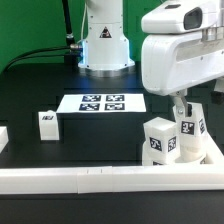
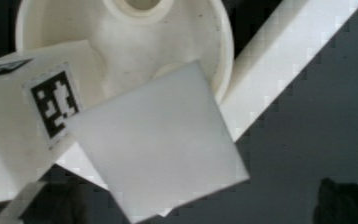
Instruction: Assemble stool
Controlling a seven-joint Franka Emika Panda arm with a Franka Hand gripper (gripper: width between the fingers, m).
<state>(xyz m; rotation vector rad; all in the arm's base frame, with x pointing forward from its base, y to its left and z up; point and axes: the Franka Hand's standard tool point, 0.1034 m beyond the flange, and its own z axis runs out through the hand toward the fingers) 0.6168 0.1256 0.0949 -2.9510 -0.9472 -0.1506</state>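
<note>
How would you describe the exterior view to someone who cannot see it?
A white robot arm's gripper hangs over tagged white blocks at the exterior view's right, on a black table. Another block stands at that view's left; the marker board lies between them.

No words or numbers are legible; only black-and-white square tags (image 1: pixel 91 100) mark the marker board (image 1: pixel 68 104) and leg blocks (image 1: pixel 47 124).
</note>
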